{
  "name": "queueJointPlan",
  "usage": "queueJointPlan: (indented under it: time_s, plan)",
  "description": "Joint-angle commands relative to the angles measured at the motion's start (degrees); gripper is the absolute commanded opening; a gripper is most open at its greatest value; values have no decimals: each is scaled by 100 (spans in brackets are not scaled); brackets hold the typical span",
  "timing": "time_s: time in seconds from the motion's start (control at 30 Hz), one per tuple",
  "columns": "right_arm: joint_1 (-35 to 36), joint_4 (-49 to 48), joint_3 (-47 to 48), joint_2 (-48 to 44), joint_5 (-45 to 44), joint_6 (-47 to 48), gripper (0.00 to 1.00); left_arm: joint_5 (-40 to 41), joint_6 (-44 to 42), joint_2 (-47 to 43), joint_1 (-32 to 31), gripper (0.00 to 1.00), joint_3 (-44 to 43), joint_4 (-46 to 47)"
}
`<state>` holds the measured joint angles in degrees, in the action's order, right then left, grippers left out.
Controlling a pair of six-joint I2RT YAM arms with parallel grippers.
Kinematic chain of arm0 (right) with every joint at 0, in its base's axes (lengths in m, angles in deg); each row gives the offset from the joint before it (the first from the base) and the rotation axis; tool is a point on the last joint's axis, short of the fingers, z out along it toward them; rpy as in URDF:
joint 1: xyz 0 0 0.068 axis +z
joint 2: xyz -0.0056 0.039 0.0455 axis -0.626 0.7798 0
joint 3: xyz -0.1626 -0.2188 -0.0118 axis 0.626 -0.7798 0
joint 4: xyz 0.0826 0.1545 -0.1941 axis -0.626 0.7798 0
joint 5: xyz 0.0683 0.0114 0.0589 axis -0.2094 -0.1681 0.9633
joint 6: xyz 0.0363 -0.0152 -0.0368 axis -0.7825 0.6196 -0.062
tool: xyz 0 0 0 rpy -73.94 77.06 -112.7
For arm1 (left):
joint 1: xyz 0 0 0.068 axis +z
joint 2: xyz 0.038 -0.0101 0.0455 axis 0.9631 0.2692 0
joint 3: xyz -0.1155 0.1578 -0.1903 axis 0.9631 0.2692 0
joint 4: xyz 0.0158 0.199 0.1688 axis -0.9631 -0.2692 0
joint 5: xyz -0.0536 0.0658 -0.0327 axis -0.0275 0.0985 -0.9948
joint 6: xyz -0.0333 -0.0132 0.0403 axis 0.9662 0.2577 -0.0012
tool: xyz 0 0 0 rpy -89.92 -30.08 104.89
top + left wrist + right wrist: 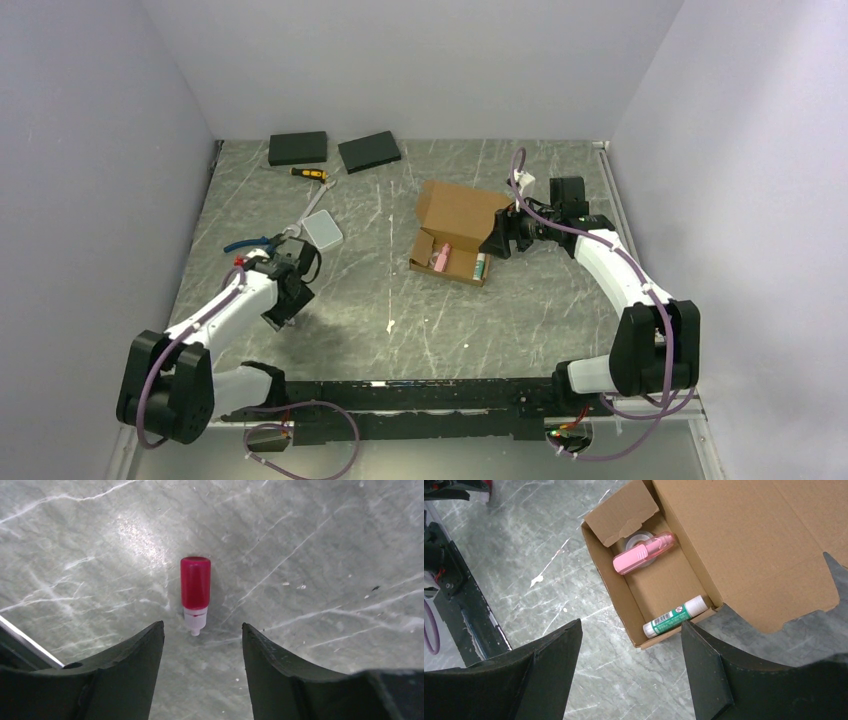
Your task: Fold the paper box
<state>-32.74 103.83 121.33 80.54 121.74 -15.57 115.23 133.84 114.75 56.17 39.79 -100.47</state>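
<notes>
The left claw hangs low over the grey marbled worktop at the left, its two dark fingers spread and grasping nothing. In the left wrist view a small red dropper bottle lies flat on the worktop at 12 o'clock from that claw, with its white nozzle pointing back toward the gap and touching neither finger.

In the top view, a small white square case lies at about 1 o'clock from the left claw. Farther off, near the back wall, are a yellow-and-black tool and two black slabs.

The paper box sits near the middle of the worktop, well apart from the left claw at about 2 o'clock from it. Its lid is thrown open toward 1 o'clock. In its tray lie a pink pen-like item over a clear roll, and a green-and-white stick against the right end wall.

The right claw is just beside the box's right end, the box at 9 o'clock from it. In the right wrist view this claw is released, fingers wide, with the tray's near corner at 12 o'clock between the fingertips. I cannot tell whether the right one touches the cardboard.
</notes>
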Motion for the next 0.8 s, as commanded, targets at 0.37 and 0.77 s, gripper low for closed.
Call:
queueJointPlan:
  time_s: [0.37,0.77]
  plan:
    - [-22,-19,208,-209,168,131,76,-311,133,-70,851,57,528,1051]
    - [-23,-19,208,-199,150,131,76,-1042,-313,-162,1400,2,754,1497]
